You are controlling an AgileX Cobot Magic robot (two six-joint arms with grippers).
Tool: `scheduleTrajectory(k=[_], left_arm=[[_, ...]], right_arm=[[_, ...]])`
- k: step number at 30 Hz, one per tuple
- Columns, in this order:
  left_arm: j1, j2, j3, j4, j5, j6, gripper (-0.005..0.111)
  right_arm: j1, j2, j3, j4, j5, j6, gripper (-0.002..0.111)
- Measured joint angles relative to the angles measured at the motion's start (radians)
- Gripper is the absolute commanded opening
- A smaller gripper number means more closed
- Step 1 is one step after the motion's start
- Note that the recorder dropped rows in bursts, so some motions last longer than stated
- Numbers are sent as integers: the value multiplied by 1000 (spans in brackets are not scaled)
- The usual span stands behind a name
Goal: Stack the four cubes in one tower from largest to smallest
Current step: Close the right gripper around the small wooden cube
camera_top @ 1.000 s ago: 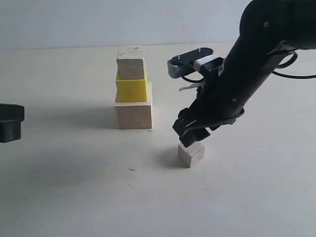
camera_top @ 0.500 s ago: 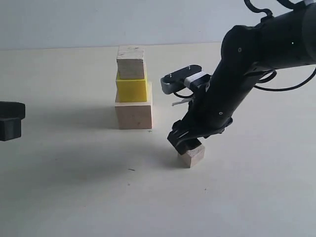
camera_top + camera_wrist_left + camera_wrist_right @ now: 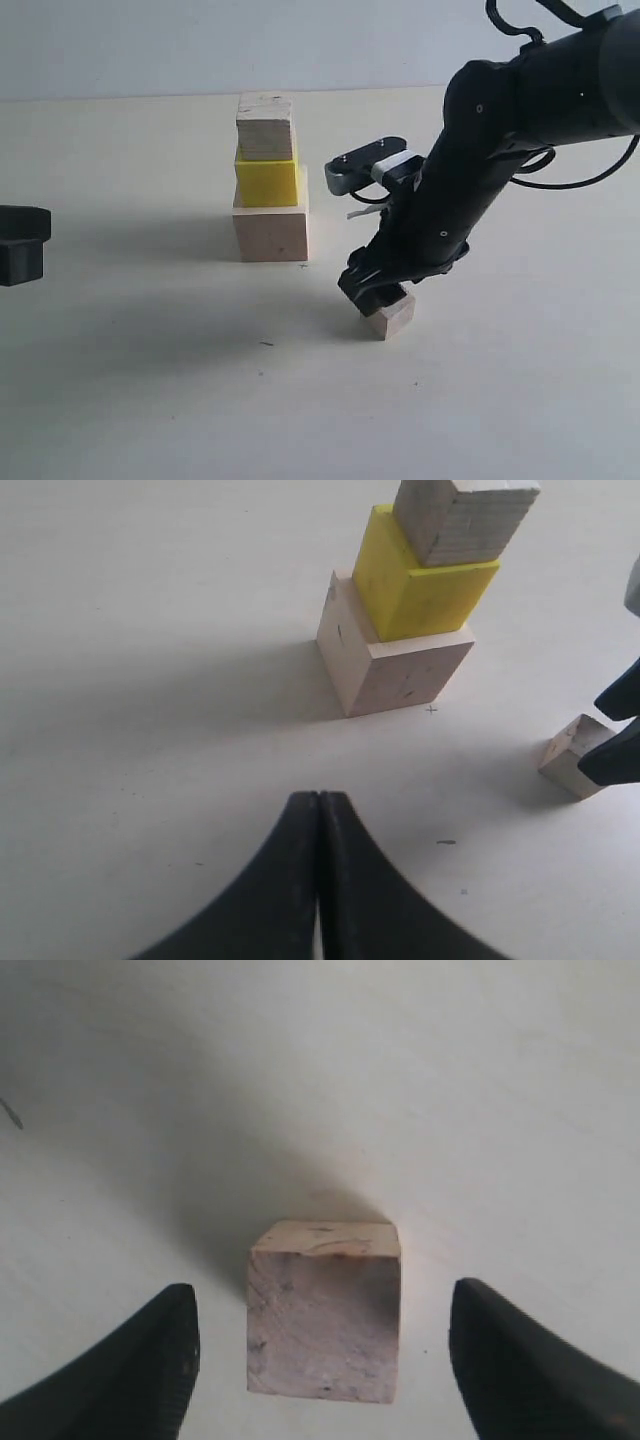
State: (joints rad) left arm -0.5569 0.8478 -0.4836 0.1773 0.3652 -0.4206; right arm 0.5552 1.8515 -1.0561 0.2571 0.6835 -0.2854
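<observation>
pale tabletop (image 3: 150,400) carries the tower (image 3: 268,180) of three cubes: large wood, yellow, medium wood. right of it the small cube (image 3: 392,316) sits between the wide-spread fingers of the right gripper (image 3: 322,1305), gaps either side. left gripper (image 3: 318,805) pressed closed, empty.

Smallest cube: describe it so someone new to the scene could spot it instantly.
Find the three-cube tower on the table. Right of it in the exterior view, the open right gripper straddles a lone cube. It is bare wood, the smallest, and the only one unstacked.
</observation>
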Motion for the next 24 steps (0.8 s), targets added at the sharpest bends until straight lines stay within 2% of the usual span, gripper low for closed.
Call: scheduleTrajectory(k=[11,24], left_arm=[[0,0,0,0,0,0,0],[0,0,0,0,0,0,0]], right_arm=[[0,4,-144,-2,187,61,64],[57,65,-190,-106,253,159,64]])
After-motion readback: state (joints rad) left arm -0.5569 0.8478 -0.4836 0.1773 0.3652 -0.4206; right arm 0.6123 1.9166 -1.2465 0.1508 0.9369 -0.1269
